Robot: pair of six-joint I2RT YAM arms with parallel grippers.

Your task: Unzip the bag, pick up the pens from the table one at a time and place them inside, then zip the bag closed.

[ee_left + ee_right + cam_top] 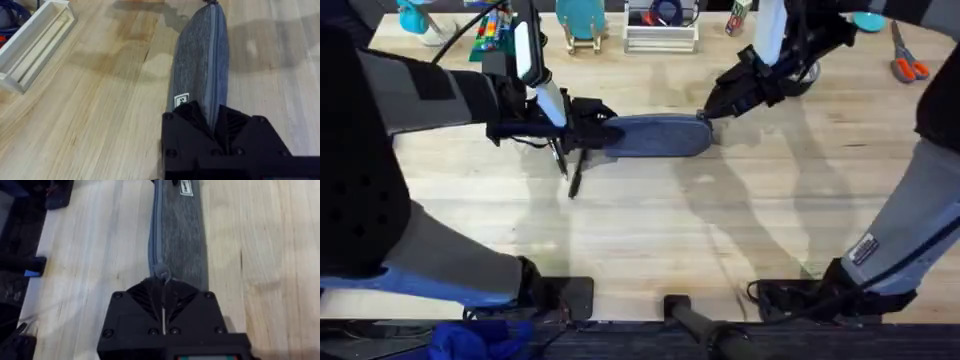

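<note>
The blue-grey bag lies lengthwise across the middle of the table, its zipper line looking closed. My left gripper is at the bag's left end; in the left wrist view the left gripper is shut on the fabric of the bag. At the right end, my right gripper meets the bag. In the right wrist view the right gripper is pinched on the small zipper pull. Dark pens lie on the wood just in front of the left gripper.
Orange-handled scissors lie at the far right. A white rack, a teal stand and colourful items line the back edge. The white rack also appears in the left wrist view. Bare wood spreads in front of the bag.
</note>
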